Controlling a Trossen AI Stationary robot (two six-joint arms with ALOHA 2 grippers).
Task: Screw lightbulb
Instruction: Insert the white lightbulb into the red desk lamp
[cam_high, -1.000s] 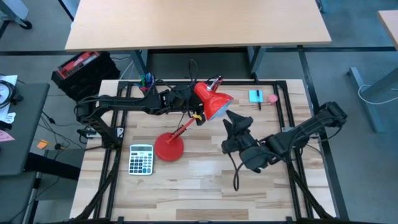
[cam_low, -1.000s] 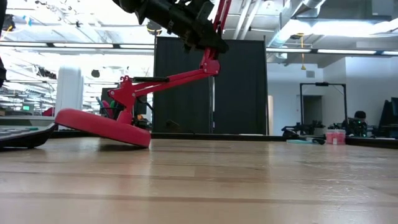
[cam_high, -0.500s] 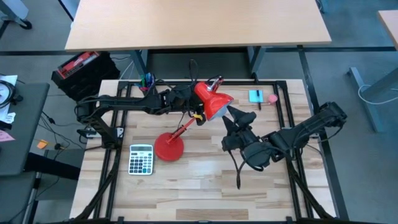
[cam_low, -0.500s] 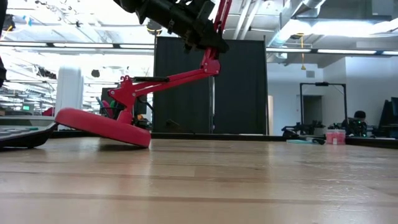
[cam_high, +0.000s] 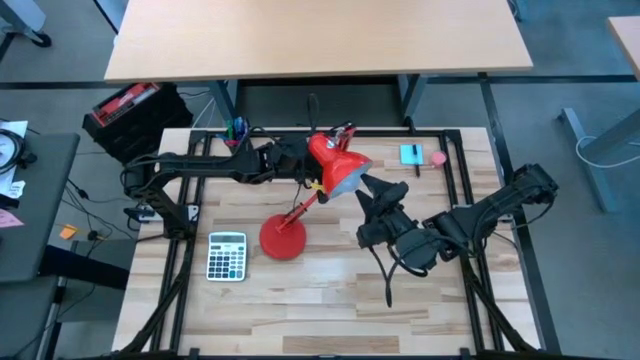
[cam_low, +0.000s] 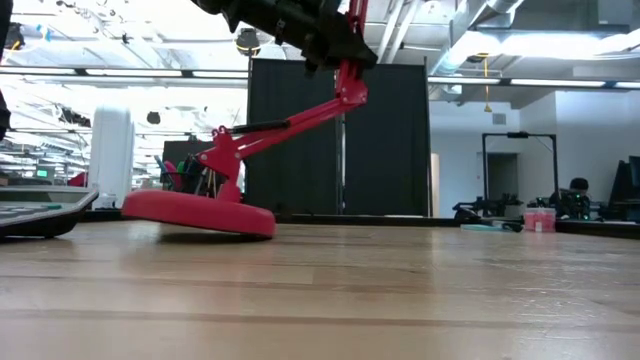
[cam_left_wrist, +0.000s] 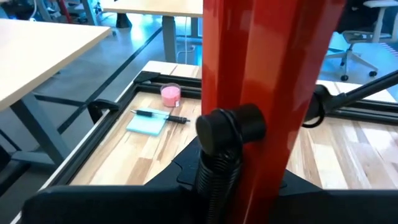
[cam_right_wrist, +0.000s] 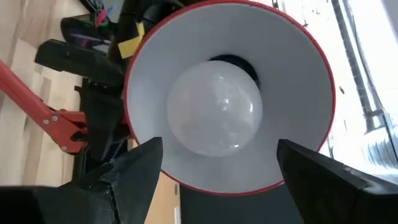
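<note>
The red desk lamp (cam_high: 300, 205) stands with its round base (cam_high: 283, 241) on the table. Its cone shade (cam_high: 335, 165) is raised and opens toward the right. The pale white lightbulb (cam_right_wrist: 214, 115) sits inside the shade. My left gripper (cam_high: 305, 166) is shut on the lamp just behind the shade. My right gripper (cam_high: 378, 190) is open in front of the shade's mouth. Its two fingers (cam_right_wrist: 134, 171) stand wide on either side of the bulb and touch nothing. My left gripper holds the lamp's red upper arm (cam_left_wrist: 261, 74) close behind the shade, coming about level from the table's left. The red strut and its black knob (cam_left_wrist: 230, 127) hide the fingers' place of contact. The shade is held up clear of the table while the base (cam_low: 200, 210) rests on it.
A calculator (cam_high: 227, 256) lies to the left of the lamp base. A blue notepad with a pen (cam_high: 411, 153) and a small pink object (cam_high: 438, 157) lie at the far right. The black frame rails (cam_high: 455, 185) run along the table's sides.
My left gripper has drawn the lamp's head a little toward the table's left. The lamp's arm now stands steeper, and its base has slid toward the table's right. My right gripper has moved closer to the shade's mouth.
</note>
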